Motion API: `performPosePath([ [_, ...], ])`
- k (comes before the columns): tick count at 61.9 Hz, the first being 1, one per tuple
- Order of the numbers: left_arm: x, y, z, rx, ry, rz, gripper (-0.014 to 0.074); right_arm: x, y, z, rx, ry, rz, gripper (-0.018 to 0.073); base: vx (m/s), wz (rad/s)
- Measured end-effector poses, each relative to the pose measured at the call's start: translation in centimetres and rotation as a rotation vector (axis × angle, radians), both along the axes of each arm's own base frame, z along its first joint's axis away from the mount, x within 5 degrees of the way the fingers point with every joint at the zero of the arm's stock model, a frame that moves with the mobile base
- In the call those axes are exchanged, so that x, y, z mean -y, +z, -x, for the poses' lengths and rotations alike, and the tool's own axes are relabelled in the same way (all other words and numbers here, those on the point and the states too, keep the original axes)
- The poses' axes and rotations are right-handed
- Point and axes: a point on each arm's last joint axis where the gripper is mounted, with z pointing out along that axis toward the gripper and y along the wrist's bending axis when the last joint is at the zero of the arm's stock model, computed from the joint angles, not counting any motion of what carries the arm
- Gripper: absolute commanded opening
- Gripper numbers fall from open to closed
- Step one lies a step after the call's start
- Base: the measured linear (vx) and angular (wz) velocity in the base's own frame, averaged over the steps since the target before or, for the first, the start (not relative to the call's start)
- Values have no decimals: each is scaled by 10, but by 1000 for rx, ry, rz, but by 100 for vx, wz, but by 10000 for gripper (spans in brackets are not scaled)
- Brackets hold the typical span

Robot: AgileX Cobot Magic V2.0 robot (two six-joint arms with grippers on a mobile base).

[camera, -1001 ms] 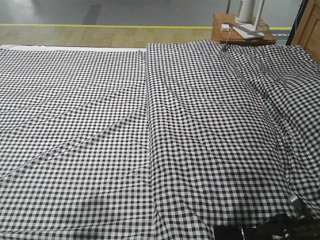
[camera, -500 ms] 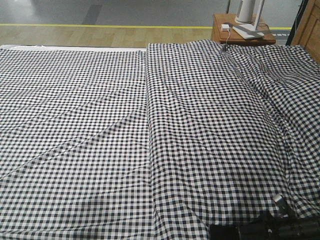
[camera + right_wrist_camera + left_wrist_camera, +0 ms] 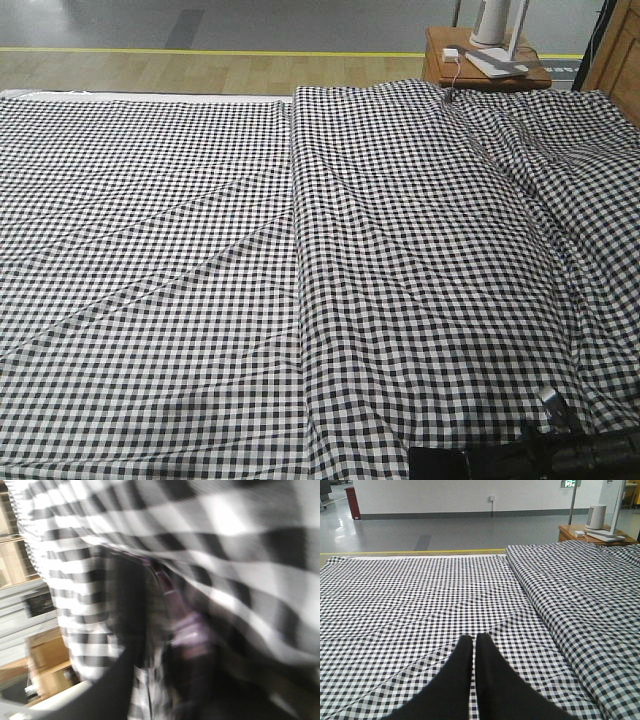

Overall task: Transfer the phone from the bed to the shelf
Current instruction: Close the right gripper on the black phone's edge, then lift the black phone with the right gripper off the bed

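The bed in black-and-white check fills the front view and also shows in the left wrist view. The phone, flat and black, pokes out at the bottom edge right of centre, just over the fabric. My right gripper reaches in from the bottom right corner and is shut on the phone. The right wrist view is badly blurred: dark fingers, a pinkish phone rim, and pale boards of the shelf at the left. My left gripper is shut and holds nothing, low over the bed.
A thick fold of the cover runs down the middle of the bed. A small brown bedside table with white devices stands beyond the far right corner. A wooden panel lies at the right edge. Grey floor with a yellow line lies beyond.
My right arm and the phone have slid left along the bottom edge of the front view. The bed looks the same.
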Motion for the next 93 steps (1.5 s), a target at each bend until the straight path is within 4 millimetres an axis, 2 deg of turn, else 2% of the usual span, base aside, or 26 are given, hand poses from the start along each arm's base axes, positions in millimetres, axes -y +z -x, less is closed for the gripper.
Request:
performPosePath([
  [11, 0, 0, 0, 0, 0, 0, 1, 2, 5, -8, 33, 14, -66, -8, 0, 0],
  [24, 0, 0, 0, 0, 0, 0, 1, 7, 10, -17, 59, 34, -54, -6, 0, 0],
  [51, 0, 0, 0, 0, 0, 0, 1, 26, 61, -43, 170, 89, 41, -6, 0, 0],
  [69, 0, 0, 0, 0, 0, 0, 1, 40, 118, -67, 271, 65, 127, -4, 0, 0],
  [93, 0, 0, 0, 0, 0, 0, 1, 50, 216, -85, 441, 20, 238, -4, 0, 0],
])
